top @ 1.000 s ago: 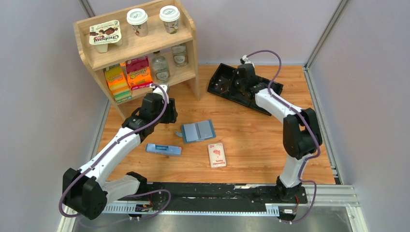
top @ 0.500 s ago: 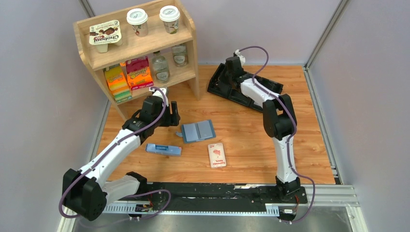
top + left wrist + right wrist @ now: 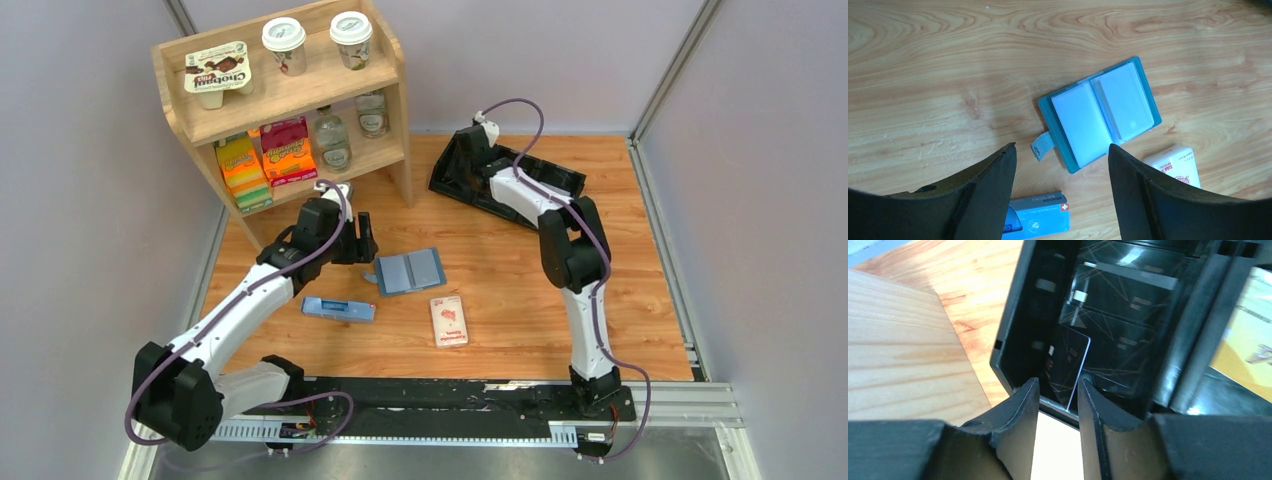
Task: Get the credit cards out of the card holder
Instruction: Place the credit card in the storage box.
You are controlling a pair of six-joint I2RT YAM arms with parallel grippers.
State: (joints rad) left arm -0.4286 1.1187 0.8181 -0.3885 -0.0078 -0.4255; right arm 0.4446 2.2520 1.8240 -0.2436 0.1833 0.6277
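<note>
We found the light blue folding card holder [image 3: 1100, 112] lying opened flat on the wooden bench [image 3: 948, 75]. Its clear sleeves faced up and, as far as the left wrist view showed, were empty. The left pincer [image 3: 1060, 150] hovered above the holder with jaws spread wide, gripping nothing. We judged it was stationed there to steady or check the holder.

The right pincer [image 3: 1058, 385] was over the black plastic tray [image 3: 1015, 325] at the far side of the bench. Its jaws were parted narrowly with nothing between them. The dark grey plastic card [image 3: 1068, 367] lay in a tray compartment just beyond the tips, which we judged consistent with a release.

Only the right wrist view showed that card, along with a tan-gold flat surface [image 3: 1245, 325] at its right edge, probably the second card. The overhead view showed merely the arm reaching across the tray.
</note>
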